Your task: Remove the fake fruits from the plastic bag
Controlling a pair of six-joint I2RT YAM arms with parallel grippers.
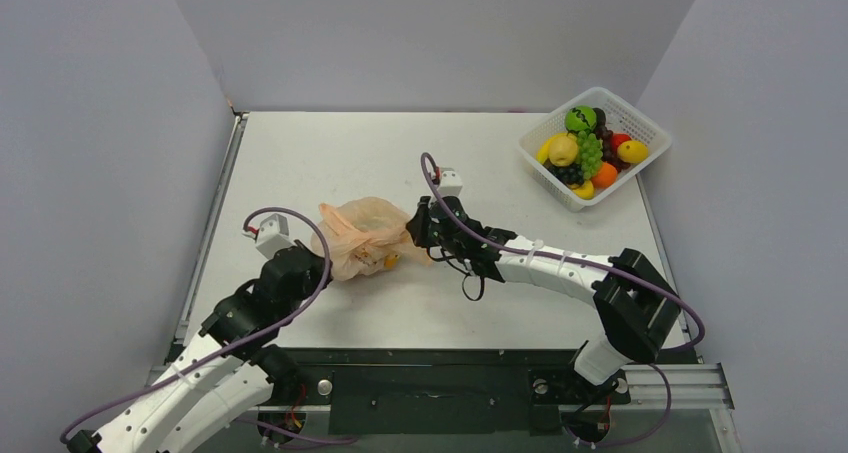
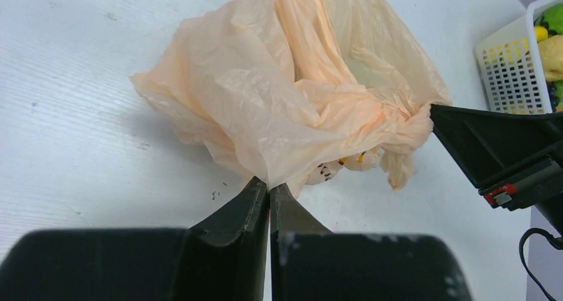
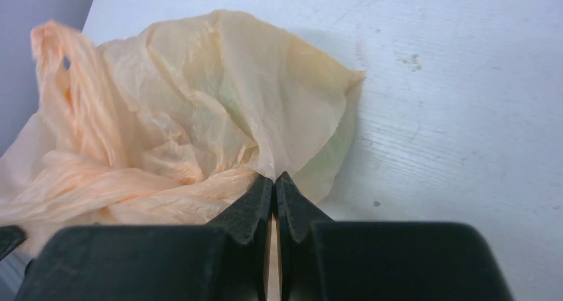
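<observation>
Plastic bag (image 1: pixel 355 235) lay crumpled at centre of table (image 1: pixel 330 153), fake fruits (image 1: pixel 391 260) mostly hidden inside. Left fingers (image 2: pixel 251 206) and right fingers (image 3: pixel 247 206) were pinched shut on opposite bag folds. Step probably needed slow, even spreading to open mouth without tearing.

White tabletop (image 1: pixel 330 153) between plain pale grey walls (image 1: pixel 100 123) on three sides, under soft even light

You're in a robotics lab cell: white desk (image 1: pixel 330 153) boxed by plain grey walls (image 1: pixel 100 123), cabled arms (image 1: pixel 555 265) bolted onto an aluminium frame (image 1: pixel 690 381).
</observation>
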